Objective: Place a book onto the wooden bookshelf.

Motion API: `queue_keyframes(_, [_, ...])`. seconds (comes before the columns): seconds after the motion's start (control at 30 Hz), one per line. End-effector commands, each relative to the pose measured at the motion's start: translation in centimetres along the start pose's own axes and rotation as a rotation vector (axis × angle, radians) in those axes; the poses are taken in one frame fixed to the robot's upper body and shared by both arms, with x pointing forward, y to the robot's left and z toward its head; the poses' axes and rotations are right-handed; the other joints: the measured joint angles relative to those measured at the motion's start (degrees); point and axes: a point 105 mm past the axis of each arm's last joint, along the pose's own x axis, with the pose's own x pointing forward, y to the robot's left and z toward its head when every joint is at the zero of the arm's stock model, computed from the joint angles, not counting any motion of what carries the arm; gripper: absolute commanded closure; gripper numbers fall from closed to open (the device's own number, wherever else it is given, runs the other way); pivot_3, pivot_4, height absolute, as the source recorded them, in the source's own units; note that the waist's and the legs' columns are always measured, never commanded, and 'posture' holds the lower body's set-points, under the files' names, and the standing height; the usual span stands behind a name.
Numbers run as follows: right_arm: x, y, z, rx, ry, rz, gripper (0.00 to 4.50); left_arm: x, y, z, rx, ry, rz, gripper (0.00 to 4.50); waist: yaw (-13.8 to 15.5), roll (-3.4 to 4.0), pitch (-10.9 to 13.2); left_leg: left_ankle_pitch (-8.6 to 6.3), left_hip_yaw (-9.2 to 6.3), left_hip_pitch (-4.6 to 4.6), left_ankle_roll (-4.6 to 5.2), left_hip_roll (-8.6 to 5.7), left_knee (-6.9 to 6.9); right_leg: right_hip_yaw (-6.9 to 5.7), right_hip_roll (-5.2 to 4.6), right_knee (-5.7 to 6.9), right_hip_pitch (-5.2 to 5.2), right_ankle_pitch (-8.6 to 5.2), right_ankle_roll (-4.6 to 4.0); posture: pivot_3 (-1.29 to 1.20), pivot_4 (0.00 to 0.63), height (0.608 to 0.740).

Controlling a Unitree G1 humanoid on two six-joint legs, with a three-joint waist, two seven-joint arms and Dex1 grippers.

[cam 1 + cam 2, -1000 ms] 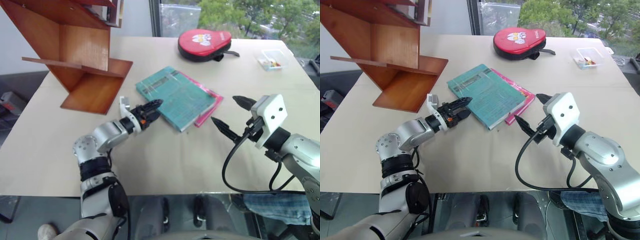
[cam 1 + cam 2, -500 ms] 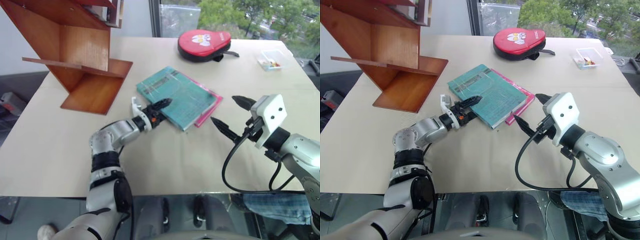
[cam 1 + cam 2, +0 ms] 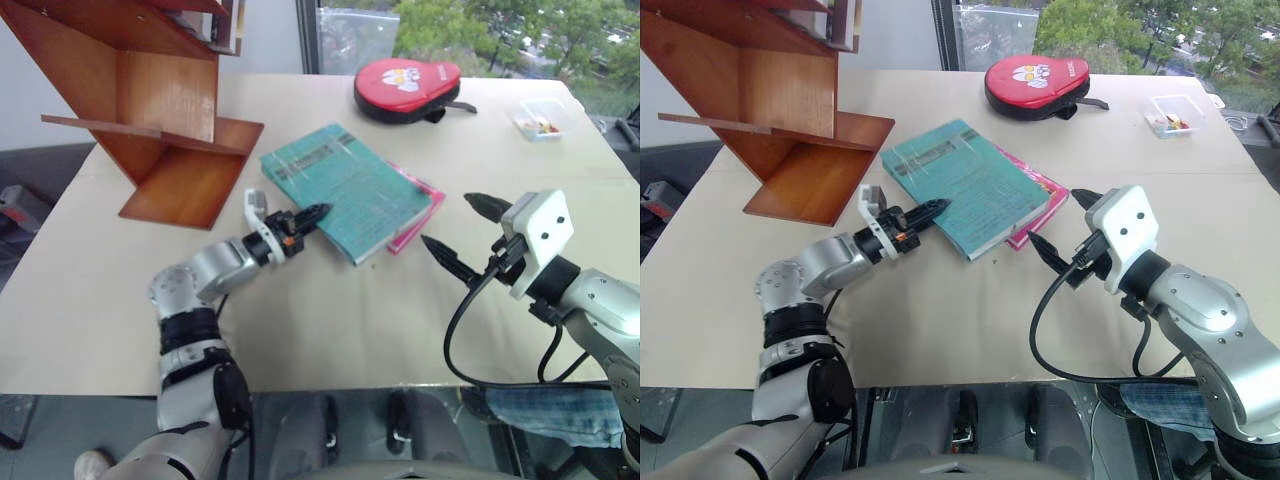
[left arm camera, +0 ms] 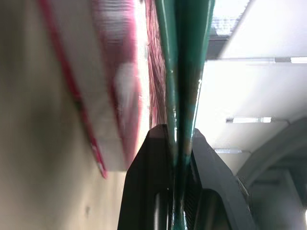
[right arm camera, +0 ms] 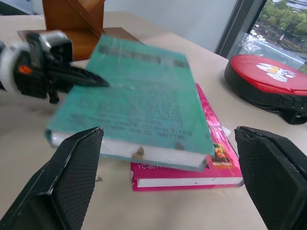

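A: On the bench (image 3: pixel 330 310), head views, item one: the book (image 3: pixel 338 188), teal-green, tilted up at its left side and askew on top of a pink book (image 3: pixel 425 208), whose edge shows along its far-right side. Item two: the wooden bookshelf (image 3: pixel 160 100), reddish-brown with slanted boards, at the far-left corner, apart from both books.

B: And the tools?

A: The left tool (image 3: pixel 308 215) reaches in level from the left and is clenched on the near-left edge of the book. The right tool (image 3: pixel 466 232) hovers at the right, near the books but touching nothing, its two black fingers spread wide in a released state.

B: Other entries on that surface?

A: A red paddle case (image 3: pixel 405 88) at the far edge, and a clear plastic box (image 3: pixel 541 118) with small items to its right.

B: Left wrist view?

A: The teal cover runs as a thin edge straight between the two black fingers (image 4: pixel 151 187), which press against it from either side. The pink book lies just beside it, blurred, against the tan surface.

B: Right wrist view?

A: Both mesh-faced fingers (image 5: pixel 72 172) stand far apart at either side. Between them sit the stacked books, pale page edges facing the camera, teal above pink. The left tool nips the cover's far-left edge. The bookshelf base stands behind, the red case off at the far right.
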Motion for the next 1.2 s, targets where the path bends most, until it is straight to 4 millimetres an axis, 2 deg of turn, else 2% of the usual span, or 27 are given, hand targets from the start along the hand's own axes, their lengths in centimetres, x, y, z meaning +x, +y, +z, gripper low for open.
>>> queue_keyframes(0.03, [-0.7, -0.4, 1.6, -0.035, -0.069, 0.001, 0.0, -0.4, -6.9, -0.2, 0.455, 0.069, -0.107, 4.31, 0.1, -0.03, 0.0, 0.0, -0.01, -0.02, 0.0, 0.0, 0.0, -0.01, 0.01, 0.0, -0.01, 0.03, -0.06, 0.0, 0.15, 0.74])
queue_keyframes(0.07, [-1.1, -0.5, 1.9, -0.038, -0.077, 0.002, 0.0, -0.6, -8.4, -0.3, 0.62, 0.071, -0.125, 4.31, 0.1, -0.03, 0.0, 0.0, 0.0, -0.03, -0.01, -0.01, -0.01, -0.01, 0.0, 0.0, -0.02, 0.03, -0.07, 0.0, 0.15, 0.74])
queue_keyframes(0.13, [-1.6, -0.7, 2.2, -0.041, -0.091, 0.006, 0.0, -0.7, -9.9, -0.4, 0.864, 0.066, -0.131, 4.31, 0.1, 0.0, 0.0, -0.01, 0.01, -0.03, -0.02, -0.03, -0.03, -0.03, 0.0, -0.03, -0.03, 0.04, -0.08, 0.0, 0.15, 0.74])
queue_keyframes(0.17, [-2.0, -0.8, 2.4, -0.03, -0.102, 0.019, 0.0, -1.1, -11.2, -0.6, 1.086, 0.048, -0.182, 4.31, 0.1, 0.04, 0.0, -0.02, 0.04, -0.03, -0.03, -0.04, -0.04, -0.02, -0.01, -0.06, -0.03, 0.04, -0.08, 0.0, 0.15, 0.74])
queue_keyframes(0.23, [-2.7, -0.7, 2.7, -0.016, -0.116, 0.048, 0.0, -1.5, -12.5, -1.7, 1.405, 0.093, -0.251, 4.31, 0.1, 0.07, 0.0, -0.1, 0.1, -0.01, -0.17, -0.05, -0.1, 0.0, -0.01, -0.1, -0.04, 0.03, -0.09, 0.0, 0.15, 0.74])
queue_keyframes(0.27, [-3.1, -0.7, 2.9, -0.012, -0.121, 0.064, 0.0, -1.6, -13.0, -1.4, 1.521, 0.087, -0.255, 4.31, 0.1, 0.07, 0.0, -0.12, 0.12, 0.0, -0.22, -0.04, -0.11, 0.02, -0.01, -0.09, -0.05, 0.03, -0.11, 0.0, 0.15, 0.74])
queue_keyframes(0.37, [-4.2, -1.5, 3.8, -0.015, -0.153, 0.087, 0.0, -3.5, -17.7, 1.5, 1.947, 0.036, -0.32, 4.31, 0.2, 0.05, 0.1, -0.12, 0.09, -0.08, -0.22, 0.0, -0.11, -0.03, 0.02, -0.09, -0.13, -0.02, -0.17, 0.0, 0.15, 0.74])
queue_keyframes(0.4, [-4.4, -1.6, 4.2, -0.011, -0.173, 0.101, 0.0, -4.3, -18.7, 2.3, 2.084, 0.046, -0.32, 4.31, 0.2, 0.05, 0.1, -0.11, 0.1, -0.12, -0.2, 0.01, -0.1, -0.02, 0.04, -0.05, -0.18, -0.05, -0.2, 0.0, 0.15, 0.74])
queue_keyframes(0.5, [-4.8, -1.4, 5.3, -0.021, -0.219, 0.155, 0.0, -6.1, -20.0, 4.7, 2.33, 0.105, -0.235, 4.31, -0.1, 0.18, 0.1, -0.02, 0.24, -0.06, -0.04, 0.11, -0.12, 0.13, 0.18, -0.12, -0.23, -0.15, -0.21, 0.0, 0.15, 0.74])
queue_keyframes(0.57, [-5.0, -1.2, 6.0, -0.024, -0.249, 0.194, 0.0, -7.2, -20.1, 6.2, 2.402, 0.175, -0.151, 4.31, 0.0, 0.2, 0.0, -0.02, 0.27, -0.02, -0.03, 0.13, -0.15, 0.19, 0.18, -0.13, -0.22, -0.15, -0.19, 0.0, 0.15, 0.74])
queue_keyframes(0.67, [-4.8, -1.0, 7.0, -0.036, -0.302, 0.24, 0.0, -9.2, -18.8, 8.7, 2.465, 0.334, 0.039, 4.31, 0.1, 0.19, 0.1, -0.02, 0.25, -0.05, -0.01, 0.13, -0.14, 0.15, 0.18, -0.1, -0.23, -0.15, -0.15, 0.0, 0.15, 0.74])
queue_keyframes(0.7, [-4.6, -0.9, 7.3, -0.034, -0.32, 0.26, 0.0, -10.0, -18.4, 9.9, 2.48, 0.385, 0.149, 4.31, 0.1, 0.15, 0.1, -0.02, 0.27, -0.06, -0.01, 0.13, -0.14, 0.16, 0.19, -0.12, -0.24, -0.15, -0.14, 0.0, 0.15, 0.74])
queue_keyframes(0.87, [-4.0, -0.6, 8.1, -0.033, -0.357, 0.303, 0.0, -11.8, -18.5, 13.0, 2.529, 0.443, 0.377, 4.31, 0.3, -0.01, 0.2, -0.04, 0.25, -0.15, 0.04, 0.14, -0.12, 0.14, 0.17, -0.16, -0.25, -0.15, -0.12, 0.0, 0.15, 0.74])
queue_keyframes(0.93, [-3.3, -0.4, 8.5, -0.04, -0.381, 0.328, 0.0, -13.5, -17.6, 14.6, 2.537, 0.569, 0.539, 4.31, 0.2, -0.06, 0.2, -0.06, 0.21, -0.21, 0.07, 0.13, -0.11, 0.08, 0.16, -0.2, -0.25, -0.09, -0.02, 0.0, 0.15, 0.74])
queue_keyframes(1.07, [-2.3, 0.1, 8.7, -0.053, -0.392, 0.364, 0.0, -15.4, -16.1, 16.5, 2.511, 0.757, 0.709, 4.31, 0.1, -0.06, 0.2, -0.08, 0.31, -0.18, 0.11, 0.11, -0.11, 0.15, 0.17, -0.2, -0.27, -0.06, 0.04, 0.0, 0.15, 0.74])
queue_keyframes(1.2, [-1.7, 0.4, 8.8, -0.055, -0.401, 0.372, 0.0, -16.8, -14.8, 17.6, 2.447, 0.84, 0.801, 4.31, 0.0, -0.1, 0.2, -0.08, 0.3, -0.12, 0.11, 0.2, -0.07, 0.14, 0.19, -0.07, -0.27, -0.08, 0.03, 0.0, 0.15, 0.74])
